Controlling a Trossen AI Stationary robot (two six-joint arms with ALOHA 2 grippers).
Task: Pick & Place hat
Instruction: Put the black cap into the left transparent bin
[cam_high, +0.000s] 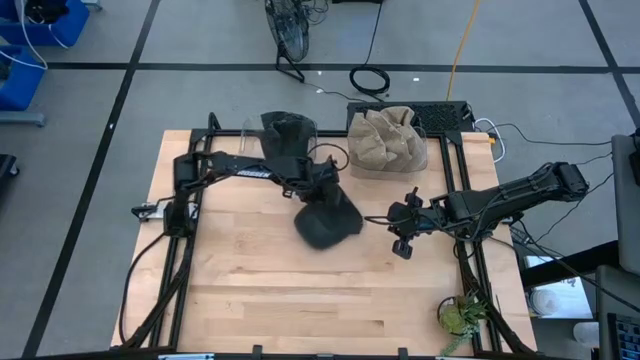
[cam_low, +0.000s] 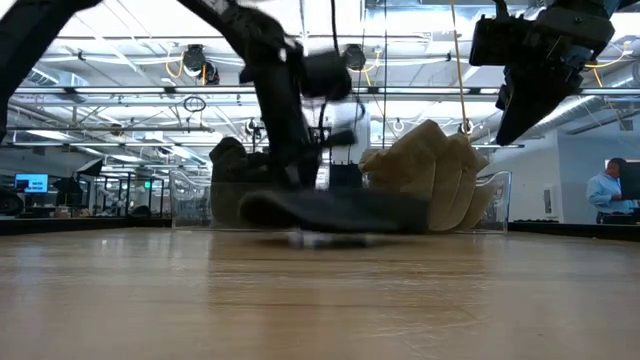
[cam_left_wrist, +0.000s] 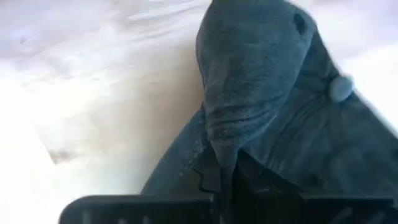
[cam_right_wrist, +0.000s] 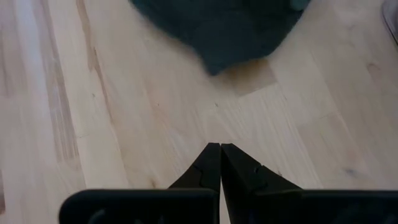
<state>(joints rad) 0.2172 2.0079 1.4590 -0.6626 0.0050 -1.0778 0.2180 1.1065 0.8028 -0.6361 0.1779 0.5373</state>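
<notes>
Mid-table, left gripper (cam_high: 322, 192) seemingly pinching dark hat (cam_high: 328, 224)

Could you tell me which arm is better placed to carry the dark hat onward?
The left. Its hand is already shut on the dark hat, pinching a fold of the fabric. The right hand hangs shut beside the hat, apart from it, holding nothing.

dark grey hat (cam_high: 328, 222), tan hat (cam_high: 386, 140), pale wood table (cam_high: 280, 290)

Overhead and table-level views sharing the dark hat (cam_high: 326, 224); left wrist camera close above it, right one beside it, both facing down.
</notes>
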